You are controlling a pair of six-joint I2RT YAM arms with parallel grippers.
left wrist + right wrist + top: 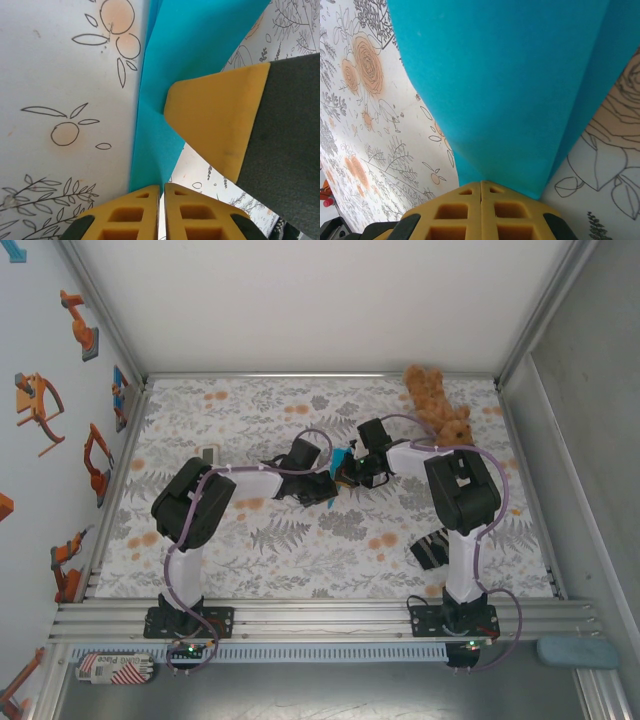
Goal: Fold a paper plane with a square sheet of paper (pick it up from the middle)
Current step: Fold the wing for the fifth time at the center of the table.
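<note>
The square sheet of paper [342, 459] is bright cyan-blue and folded, lying between both grippers near the middle of the table. My left gripper [161, 186] is slightly open at the paper's [170, 100] lower tip, its yellow jaws almost touching. The right gripper's yellow fingertip [220, 120] presses against the sheet from the right in the left wrist view. My right gripper [481, 183] is shut on the paper [510, 90], which fans out wide above its closed jaws. From above, the left gripper [328, 480] and right gripper [352, 470] meet at the paper.
A brown teddy bear [436, 405] lies at the back right of the floral tablecloth [250, 410]. A dark striped cloth [432, 548] sits beside the right arm's base. A small pale object [208, 453] lies at the left. Metal frame rails border the table.
</note>
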